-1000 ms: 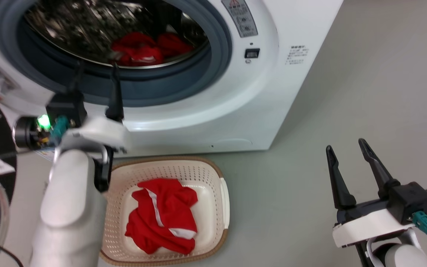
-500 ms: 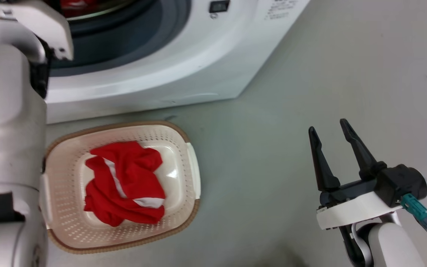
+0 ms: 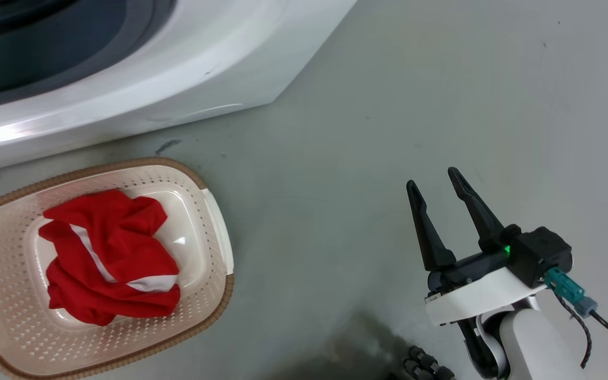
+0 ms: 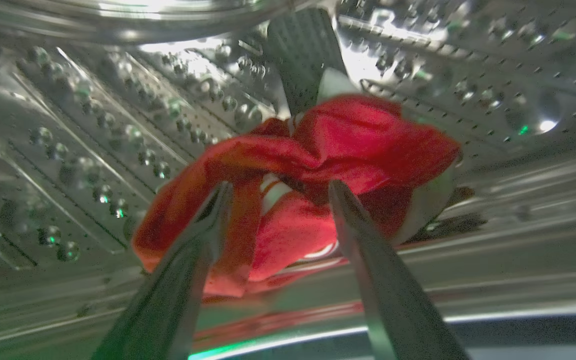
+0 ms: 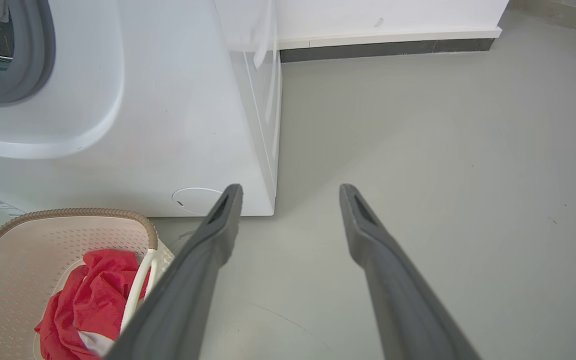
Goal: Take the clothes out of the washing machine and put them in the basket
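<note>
The white washing machine (image 3: 140,89) fills the top left of the head view. Inside its steel drum (image 4: 93,130), red clothes (image 4: 318,165) with white trim lie bunched up, and my left gripper (image 4: 275,187) is open with its tips right at them, one finger on each side of a fold. The cream basket (image 3: 214,232) stands on the floor before the machine and holds a red garment with a white stripe (image 3: 108,258). My right gripper (image 3: 433,177) hangs open and empty over the floor, to the right of the basket (image 5: 3,250).
Grey floor (image 3: 388,105) spreads to the right of the machine. A white wall with a dark skirting strip (image 5: 383,47) runs behind it. A dark cable (image 3: 589,327) trails from my right wrist.
The head camera has swung down and to the right, so machine and basket shifted left in that view. My left arm left the head view and reached into the drum. The right gripper stays open.
</note>
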You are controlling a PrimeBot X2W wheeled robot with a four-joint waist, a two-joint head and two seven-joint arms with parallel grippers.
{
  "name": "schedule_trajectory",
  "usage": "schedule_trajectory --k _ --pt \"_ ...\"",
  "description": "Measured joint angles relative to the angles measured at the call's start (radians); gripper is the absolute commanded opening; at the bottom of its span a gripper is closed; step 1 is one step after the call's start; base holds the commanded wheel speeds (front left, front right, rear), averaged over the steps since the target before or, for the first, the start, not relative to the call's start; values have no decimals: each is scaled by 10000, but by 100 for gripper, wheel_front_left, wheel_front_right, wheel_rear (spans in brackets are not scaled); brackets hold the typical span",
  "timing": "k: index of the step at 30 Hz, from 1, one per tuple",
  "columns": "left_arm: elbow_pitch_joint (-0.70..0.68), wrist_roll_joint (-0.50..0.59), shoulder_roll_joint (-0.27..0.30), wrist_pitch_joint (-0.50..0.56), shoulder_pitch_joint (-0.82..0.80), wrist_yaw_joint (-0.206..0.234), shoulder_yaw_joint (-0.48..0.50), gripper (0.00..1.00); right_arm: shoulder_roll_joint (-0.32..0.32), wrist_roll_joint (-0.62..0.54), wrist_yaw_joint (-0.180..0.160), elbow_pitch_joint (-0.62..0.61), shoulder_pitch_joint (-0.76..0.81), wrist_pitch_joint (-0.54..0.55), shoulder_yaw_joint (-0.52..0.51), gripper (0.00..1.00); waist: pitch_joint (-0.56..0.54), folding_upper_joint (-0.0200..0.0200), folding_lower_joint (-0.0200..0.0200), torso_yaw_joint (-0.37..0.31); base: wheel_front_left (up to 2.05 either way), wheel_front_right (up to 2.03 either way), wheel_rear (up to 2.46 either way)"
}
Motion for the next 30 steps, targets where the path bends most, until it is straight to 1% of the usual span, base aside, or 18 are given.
schedule_trajectory --k 6,11,12,13,14,18,21,25,30 --pt "623 -94 441 2021 -657 -21 25 100 0 244 0 -90 -146 -17 211 100 432 0 0 -324 0 0 0" --pt "685 -255 548 3097 -1136 -65 36 100 4 397 0 -130 -147 -17 412 100 667 0 0 -454 0 0 0" --pt "675 -255 568 3271 -1194 -79 8 80 2 433 0 -132 -148 -19 441 100 690 0 -1 -470 0 0 0" --pt "642 -253 589 3358 -1240 -86 -27 45 2 454 0 -132 -151 -19 466 100 714 0 -1 -486 0 0 0" --pt "593 -253 606 3400 -1246 -92 -65 0 2 479 0 -134 -162 -19 504 100 730 0 0 -501 0 0 0" --pt "391 -261 621 3494 -1215 -84 -138 0 4 568 0 -132 -186 -19 602 100 750 0 0 -543 0 0 0" --pt "44 -263 685 3277 -1102 25 -196 0 4 606 0 -107 -221 -19 650 100 700 0 0 -570 0 0 0" --pt "-652 -267 742 2219 -662 295 -244 0 4 606 0 -33 -233 -21 577 100 515 0 -1 -558 0 0 0" --pt "-1390 -449 683 90 391 740 -157 0 6 468 0 12 -228 -23 351 100 45 0 -1 -417 0 0 0"
